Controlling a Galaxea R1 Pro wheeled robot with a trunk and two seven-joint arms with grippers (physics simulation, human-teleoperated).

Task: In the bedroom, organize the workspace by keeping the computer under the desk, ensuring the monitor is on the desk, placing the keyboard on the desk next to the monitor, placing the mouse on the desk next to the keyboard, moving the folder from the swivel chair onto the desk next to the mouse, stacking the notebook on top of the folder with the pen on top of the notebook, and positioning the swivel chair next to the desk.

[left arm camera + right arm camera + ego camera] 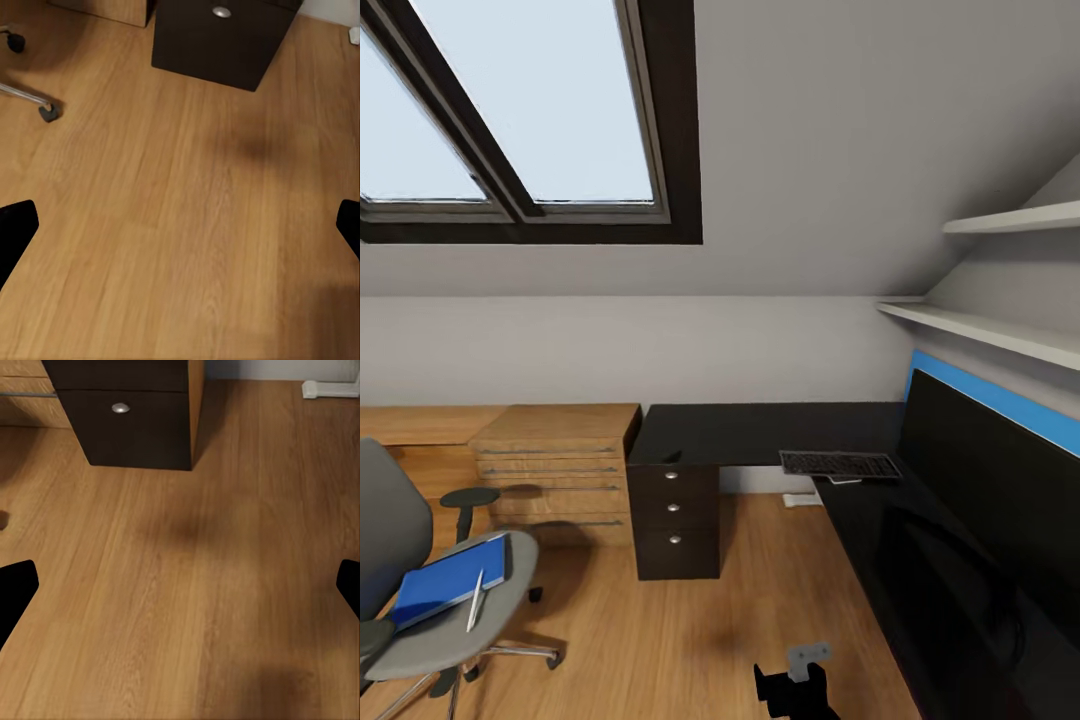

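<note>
The grey swivel chair [450, 625] stands at the left of the head view. A flat blue folder [445, 582] lies on its seat with a white pen [476, 600] resting across its edge. A black keyboard [838, 465] lies on the black corner desk [760, 432]. The monitor [990, 460], a large black panel with a blue edge, stands at the right. My left gripper [180, 225] and right gripper [180, 585] both hang open over bare wooden floor, fingers wide apart. I cannot pick out a separate notebook, the mouse or the computer.
A dark drawer unit [676, 520] stands under the desk and is also in the wrist views [221, 37] [127, 412]. A wooden chest of drawers [560, 470] is beside it. A small white object [800, 497] lies on the floor by the wall. A chair caster [49, 112] is near my left gripper.
</note>
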